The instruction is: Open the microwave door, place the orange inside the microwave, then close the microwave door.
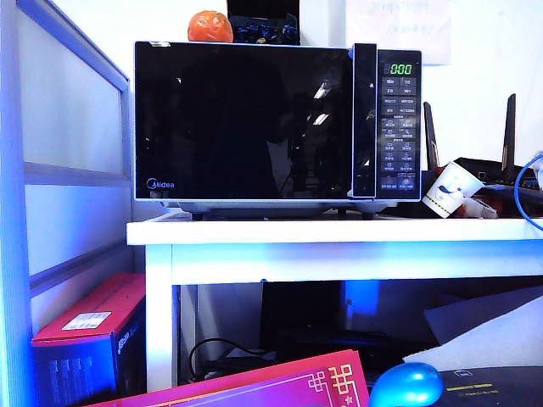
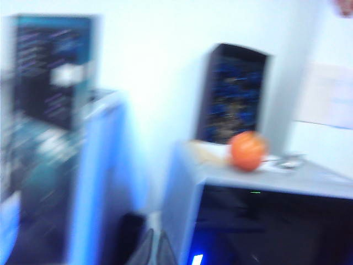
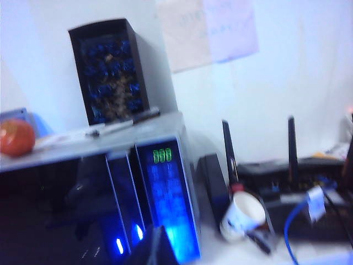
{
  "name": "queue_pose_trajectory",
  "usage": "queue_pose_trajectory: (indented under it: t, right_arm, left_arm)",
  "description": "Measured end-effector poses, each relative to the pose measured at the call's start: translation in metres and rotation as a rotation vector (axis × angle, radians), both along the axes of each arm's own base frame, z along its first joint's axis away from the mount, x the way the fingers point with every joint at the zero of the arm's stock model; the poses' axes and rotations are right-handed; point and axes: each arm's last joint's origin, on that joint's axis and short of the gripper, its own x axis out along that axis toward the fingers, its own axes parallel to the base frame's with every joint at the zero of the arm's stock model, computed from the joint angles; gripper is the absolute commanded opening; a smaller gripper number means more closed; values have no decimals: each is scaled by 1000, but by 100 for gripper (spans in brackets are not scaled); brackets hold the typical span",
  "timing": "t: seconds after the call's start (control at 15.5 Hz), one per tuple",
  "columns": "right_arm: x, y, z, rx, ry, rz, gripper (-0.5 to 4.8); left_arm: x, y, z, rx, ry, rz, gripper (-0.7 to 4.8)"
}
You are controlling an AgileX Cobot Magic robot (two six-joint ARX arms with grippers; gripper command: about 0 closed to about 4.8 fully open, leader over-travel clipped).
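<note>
White table against white wall

One large boxy black microwave with one glossy black glass door, one tall narrow black handle strip, one grey button keypad and one green digit display. One small round bright orange fruit on its top. One dark box with a blue pattern behind the fruit. One white worktop. One tipped white paper cup with blue print. One black router showing two upright black antennas. One blue cable. One sheet of paper on the wall. Below the worktop: one red-topped carton, one red patterned flat box, one glossy blue rounded object. Two pincers: one dark pair of fingertips at the edge of each wrist view, left and right.
</note>
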Motion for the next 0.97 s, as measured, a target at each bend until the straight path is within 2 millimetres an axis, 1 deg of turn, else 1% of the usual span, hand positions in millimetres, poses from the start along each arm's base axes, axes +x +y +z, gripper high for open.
queue_pose_trajectory:
  t: [0.06, 0.13, 0.32, 0.39, 0.45, 0.52, 0.65, 0.77, 0.84, 0.9, 0.97]
  right_arm:
    - [7, 1, 11, 0, 1, 0, -5]
    - [20, 3, 20, -11, 4, -3, -5]
    - [48, 8, 31, -44, -4, 47, -5]
    - [58, 11, 42, -64, -19, 96, -5]
    - [68, 14, 50, -86, -19, 156, -5]
    - [78, 17, 56, -100, -17, 196, -5]
    - [97, 21, 58, -116, 23, 250, -5]
    - [118, 25, 66, -129, 51, 300, -5]
    - [126, 26, 69, -131, 74, 310, -5]
    - [131, 27, 69, -131, 91, 311, -5]
    - [141, 28, 66, -132, 129, 313, 10]
  left_arm:
    - [7, -2, 15, 22, -5, -49, -5]
    - [18, -5, 34, 53, -5, -130, -5]
    - [51, -13, 74, 117, 1, -300, -5]
    - [67, -16, 83, 146, 46, -375, -5]
    - [89, -20, 96, 167, 88, -448, -5]
    - [101, -21, 102, 179, 115, -460, -5]
    - [123, -23, 106, 205, 156, -461, -5]
    - [152, -25, 115, 228, 155, -456, -5]
    - [164, -26, 117, 238, 154, -452, -5]
    - [170, -26, 119, 239, 154, -447, -5]
    - [181, -26, 120, 236, 158, -422, -5]
